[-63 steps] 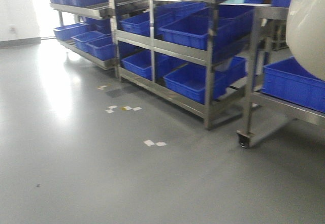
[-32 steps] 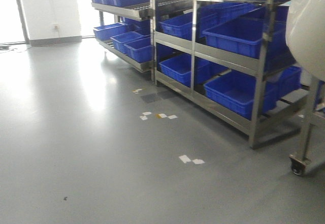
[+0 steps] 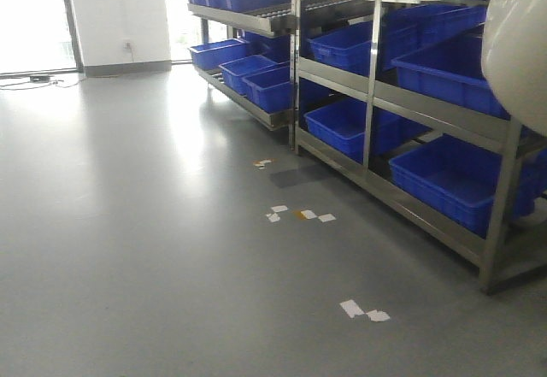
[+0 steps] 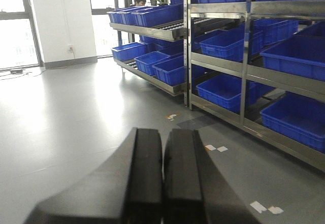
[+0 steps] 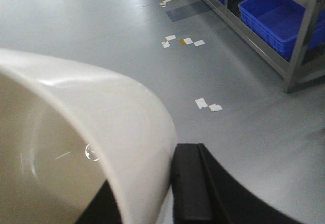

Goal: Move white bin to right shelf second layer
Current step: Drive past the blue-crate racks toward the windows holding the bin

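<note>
The white bin [image 3: 518,45] hangs at the right edge of the front view, cream-white and smooth. In the right wrist view its rim and wall [image 5: 109,117] fill the lower left. My right gripper [image 5: 150,176] is shut on that wall, with one black finger [image 5: 190,183] outside and the other inside the bin. My left gripper [image 4: 163,135] is shut with nothing between its pads, held above the grey floor. Steel racks [image 3: 376,95] with sloping levels stand on the right. I cannot tell which level is the right shelf second layer.
Blue crates [image 3: 453,180] fill the rack levels. A farther rack [image 3: 248,18] with more blue crates stands toward the windows. White and yellow tape marks [image 3: 299,215] dot the grey floor. A person's head [image 4: 140,0] shows behind the far rack.
The front view has swung left: the racks slid to the right in the frame and the wheeled steel cart left the view. The white bin keeps its place at the right edge.
</note>
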`<state>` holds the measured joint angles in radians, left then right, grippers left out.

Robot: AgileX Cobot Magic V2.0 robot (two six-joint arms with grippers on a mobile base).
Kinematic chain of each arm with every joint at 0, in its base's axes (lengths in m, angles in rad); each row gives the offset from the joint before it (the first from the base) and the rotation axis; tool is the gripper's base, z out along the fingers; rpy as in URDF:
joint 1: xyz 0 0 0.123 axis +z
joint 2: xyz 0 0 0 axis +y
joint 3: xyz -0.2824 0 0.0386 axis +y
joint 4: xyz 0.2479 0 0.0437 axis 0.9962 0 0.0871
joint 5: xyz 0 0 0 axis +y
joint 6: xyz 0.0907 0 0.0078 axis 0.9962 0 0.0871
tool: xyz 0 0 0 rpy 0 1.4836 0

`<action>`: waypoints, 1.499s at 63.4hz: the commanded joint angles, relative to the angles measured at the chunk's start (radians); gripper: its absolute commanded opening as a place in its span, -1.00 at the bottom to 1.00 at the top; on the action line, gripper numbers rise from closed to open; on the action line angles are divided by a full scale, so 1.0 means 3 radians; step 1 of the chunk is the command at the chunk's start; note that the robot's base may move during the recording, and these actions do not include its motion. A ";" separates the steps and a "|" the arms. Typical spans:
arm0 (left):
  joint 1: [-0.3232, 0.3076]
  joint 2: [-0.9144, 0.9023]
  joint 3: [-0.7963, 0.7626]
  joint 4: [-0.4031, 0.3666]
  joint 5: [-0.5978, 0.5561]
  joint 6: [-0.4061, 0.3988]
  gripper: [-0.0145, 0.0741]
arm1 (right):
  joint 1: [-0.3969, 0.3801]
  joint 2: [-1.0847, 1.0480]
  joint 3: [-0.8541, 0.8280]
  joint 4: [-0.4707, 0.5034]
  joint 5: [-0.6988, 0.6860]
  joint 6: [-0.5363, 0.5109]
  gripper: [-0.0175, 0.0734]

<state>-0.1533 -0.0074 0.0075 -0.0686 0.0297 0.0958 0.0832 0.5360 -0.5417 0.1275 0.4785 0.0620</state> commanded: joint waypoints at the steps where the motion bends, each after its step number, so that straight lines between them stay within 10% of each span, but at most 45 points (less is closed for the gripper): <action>1: -0.0011 -0.0050 0.0111 -0.0010 -0.0302 -0.0025 -0.48 | -0.0022 0.0002 -0.0105 0.0027 -0.0329 -0.0026 -0.49; 95: -0.0011 -0.0050 0.0111 -0.0010 -0.0302 -0.0025 -0.48 | -0.0022 0.0002 -0.0105 0.0027 -0.0329 -0.0026 -0.49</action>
<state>-0.1533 -0.0074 0.0075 -0.0686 0.0297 0.0958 0.0832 0.5360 -0.5417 0.1275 0.4785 0.0620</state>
